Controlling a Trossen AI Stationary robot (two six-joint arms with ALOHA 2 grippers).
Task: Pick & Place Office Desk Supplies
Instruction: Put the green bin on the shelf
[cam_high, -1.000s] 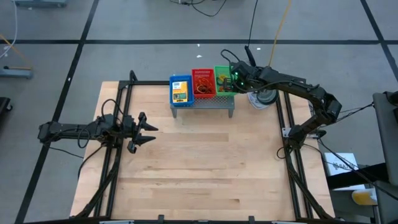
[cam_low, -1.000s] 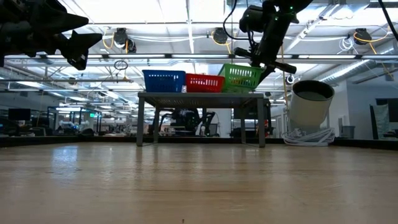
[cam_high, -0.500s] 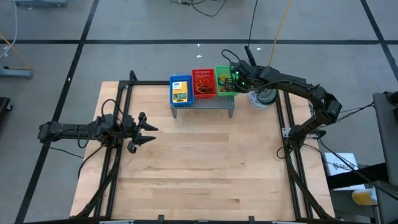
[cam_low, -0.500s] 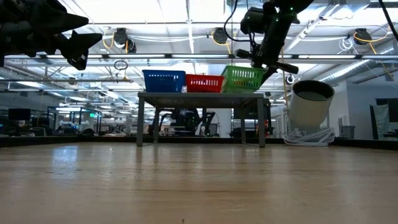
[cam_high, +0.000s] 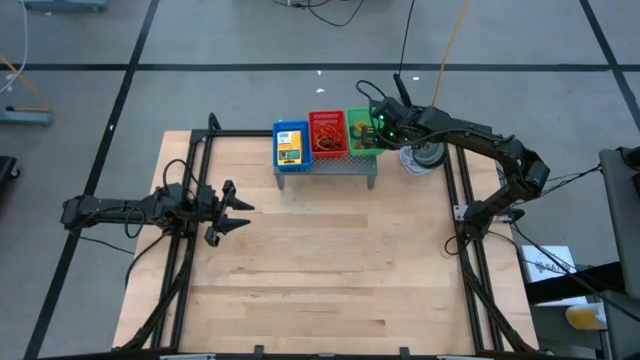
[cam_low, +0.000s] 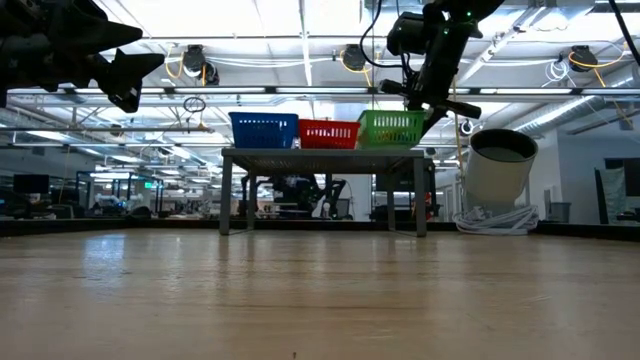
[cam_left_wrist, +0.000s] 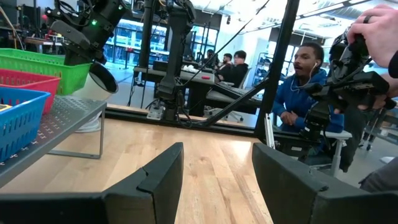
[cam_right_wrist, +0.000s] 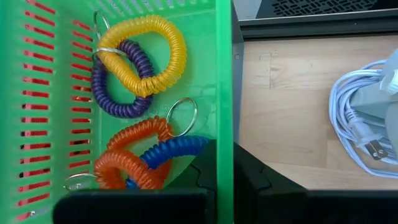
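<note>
Right now the right tool (cam_high: 378, 127) is at the far side of the table (cam_high: 320, 270), pinching the wall of the green tray (cam_high: 360, 131). One finger (cam_right_wrist: 202, 165) is inside the tray and the other is outside, with the thin wall squeezed between them. The green tray sits on the grey shelf (cam_high: 328, 163), at the end nearest the right arm. Inside it lie curly rings: yellow (cam_right_wrist: 152, 53), purple (cam_right_wrist: 115, 93), orange (cam_right_wrist: 127, 158) and blue (cam_right_wrist: 174, 149), some with little metal loops.

Next to it is the red tray (cam_high: 327, 132), with reddish rubber bands inside. Then comes the blue tray (cam_high: 290, 145), with a crayon box (cam_high: 290, 149) in it. All three trays stand in a row on the shelf.

Just beside the shelf is a round white-and-grey thing (cam_high: 424, 155) with a white cord (cam_right_wrist: 360, 118).

The left tool (cam_high: 232, 210) hangs over the left side of the table, well apart from the shelf. Its fingers are spread apart and hold nothing.

People (cam_left_wrist: 311, 93) sit in the room behind the table.
</note>
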